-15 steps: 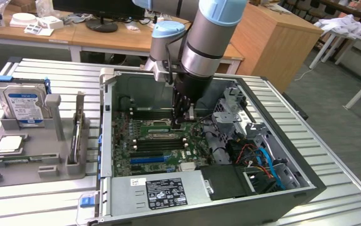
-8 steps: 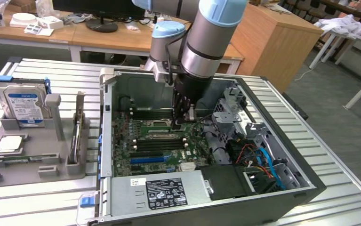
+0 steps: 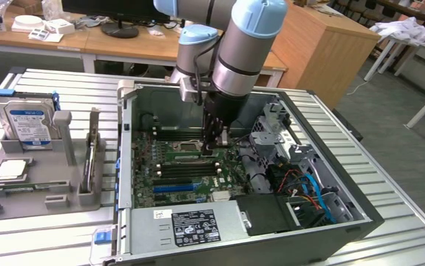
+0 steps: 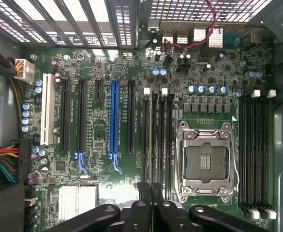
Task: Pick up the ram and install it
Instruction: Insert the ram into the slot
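My gripper reaches down into the open computer case, fingers shut. It stands over the near end of the black memory slots beside the empty CPU socket. In the exterior view a long green strip, which looks like the ram, lies along the slot row under the fingertips. I cannot tell whether the tips touch it. In the wrist view the two black fingers meet at the slots' end.
A grey fixture at the exterior view's left holds a hard drive, a square silver chip and a narrow green board. The power supply, cables and drive cage crowd the case.
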Robot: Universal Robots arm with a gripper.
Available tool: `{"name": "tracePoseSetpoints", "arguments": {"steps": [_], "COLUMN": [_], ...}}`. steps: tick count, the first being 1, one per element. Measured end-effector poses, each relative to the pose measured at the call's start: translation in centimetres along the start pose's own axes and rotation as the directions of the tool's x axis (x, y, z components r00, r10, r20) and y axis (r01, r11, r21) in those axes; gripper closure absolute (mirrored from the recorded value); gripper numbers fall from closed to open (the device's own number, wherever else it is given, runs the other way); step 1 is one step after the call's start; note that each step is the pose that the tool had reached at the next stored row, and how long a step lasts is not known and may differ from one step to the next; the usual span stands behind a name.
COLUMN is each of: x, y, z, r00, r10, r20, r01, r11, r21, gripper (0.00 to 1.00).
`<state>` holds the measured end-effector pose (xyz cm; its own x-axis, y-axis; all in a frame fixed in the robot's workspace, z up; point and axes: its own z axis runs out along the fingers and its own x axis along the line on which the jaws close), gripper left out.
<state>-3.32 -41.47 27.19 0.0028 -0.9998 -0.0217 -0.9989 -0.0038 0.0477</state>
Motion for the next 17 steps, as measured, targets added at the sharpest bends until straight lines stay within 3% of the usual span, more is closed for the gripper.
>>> {"name": "tracePoseSetpoints", "arguments": {"steps": [5,17], "x": [0.01,0.02], "y": [-0.02,-0.03], "z": [0.49,0.89], "r00": [1.0,0.9995], "r10": [0.0,0.03], "r20": [0.0,0.0019], "r01": [0.0,-0.03], "r11": [1.0,0.9995], "r21": [0.0047,0.0057], "gripper": [0.89,0.89]}}
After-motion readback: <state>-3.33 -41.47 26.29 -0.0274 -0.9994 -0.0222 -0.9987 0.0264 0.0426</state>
